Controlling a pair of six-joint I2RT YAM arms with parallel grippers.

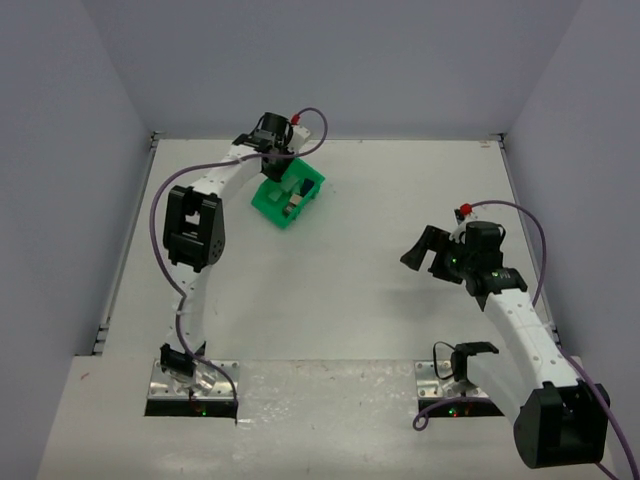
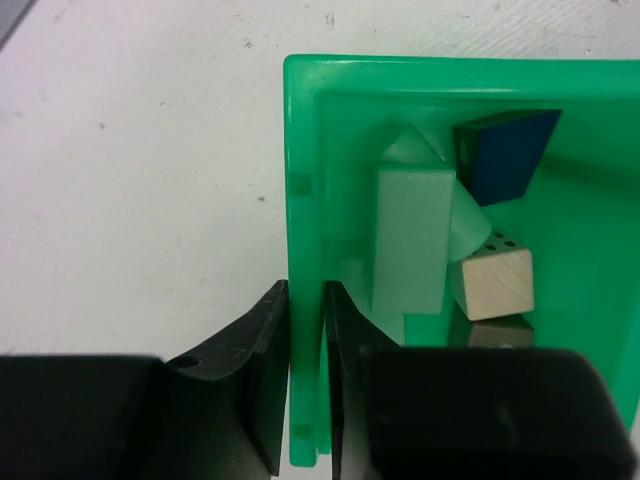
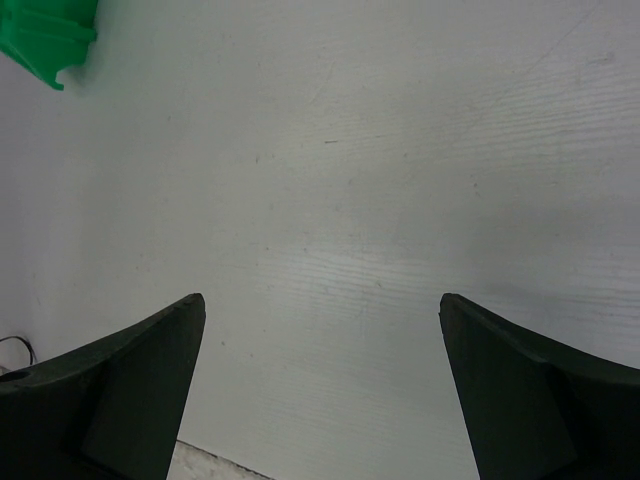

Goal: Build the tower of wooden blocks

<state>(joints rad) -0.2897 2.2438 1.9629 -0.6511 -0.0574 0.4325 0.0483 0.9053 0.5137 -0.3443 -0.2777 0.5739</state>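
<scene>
Inside the bin (image 2: 300, 180), blocks (image 2: 410, 240) lie beside left fingers (image 2: 258, 385)

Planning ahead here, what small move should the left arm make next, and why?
Probably tip the bright green plastic bin to spill the painted wooden blocks: the left gripper is shut on its wall, and the blocks lie jumbled inside.

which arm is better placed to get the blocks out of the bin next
Left, likely. The left fingers are shut on the green bin's wall, right beside the wooden blocks inside. The right fingers hang open over bare table, far from the bin.
</scene>
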